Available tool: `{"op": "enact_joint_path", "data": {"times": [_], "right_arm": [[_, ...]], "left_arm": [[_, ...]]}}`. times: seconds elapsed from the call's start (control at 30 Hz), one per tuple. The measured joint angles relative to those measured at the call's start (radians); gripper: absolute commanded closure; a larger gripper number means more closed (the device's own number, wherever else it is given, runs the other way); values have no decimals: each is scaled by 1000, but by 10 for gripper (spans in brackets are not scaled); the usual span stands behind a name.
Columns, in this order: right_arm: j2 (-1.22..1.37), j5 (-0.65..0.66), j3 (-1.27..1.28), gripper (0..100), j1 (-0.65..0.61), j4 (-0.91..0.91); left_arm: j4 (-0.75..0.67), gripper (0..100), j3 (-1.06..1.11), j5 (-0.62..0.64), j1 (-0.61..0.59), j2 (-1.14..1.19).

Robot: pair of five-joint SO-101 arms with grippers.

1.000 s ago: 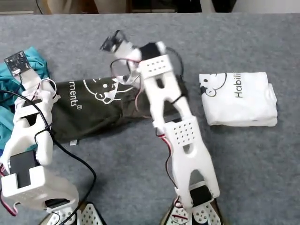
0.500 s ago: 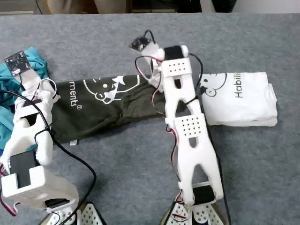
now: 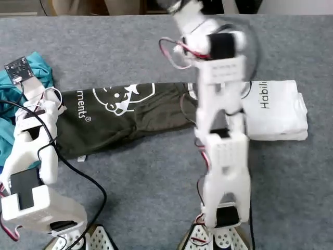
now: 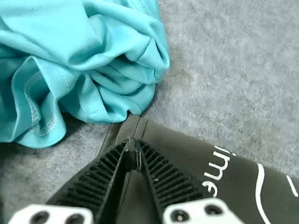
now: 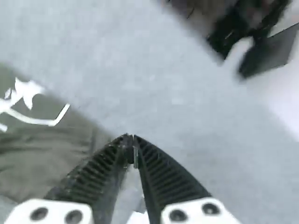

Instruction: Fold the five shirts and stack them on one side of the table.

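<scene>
— Left claw (image 4: 133, 156)?
— Pressed closed, tips on the end seam of the dark shirt (image 4: 201, 154). Hard to tell about pinched cloth. Crumpled teal shirt (image 4: 70, 60) just past the tips.
— Right claw (image 5: 131, 148)?
— Squeezed closed too, holding nothing, up high over the table (image 5: 163, 84). Other end of the dark shirt near the tips, folded white shirt (image 3: 276, 112) off to one side.
— Best way to fold?
— Probably open wide, drop slowly, pinch one end, lift, lay flat over. Press the far end down.
</scene>
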Motion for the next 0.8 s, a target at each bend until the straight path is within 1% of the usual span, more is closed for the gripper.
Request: {"op": "enact_joint_path", "data": {"times": [0.17, 0.33, 0.43, 0.53, 0.63, 0.7, 0.8], "right_arm": [[-353, -49, 276, 995, 37, 2], [-724, -52, 713, 994, 38, 2], [-937, -2, 979, 994, 38, 2], [-1117, 63, 1214, 994, 38, 0], [-1254, 84, 1413, 994, 37, -29], [-1312, 86, 1516, 994, 37, -43], [-1350, 86, 1603, 994, 37, -48]], "left_arm": [[324, 979, -127, -5, -20, -98], [667, 977, -279, -120, -46, -101], [835, 924, -342, -160, -91, -101], [942, 854, -385, -192, -124, -101], [1026, 819, -396, -203, -141, -101], [1059, 812, -396, -204, -141, -101], [1063, 784, -396, -219, -141, -101]]}}
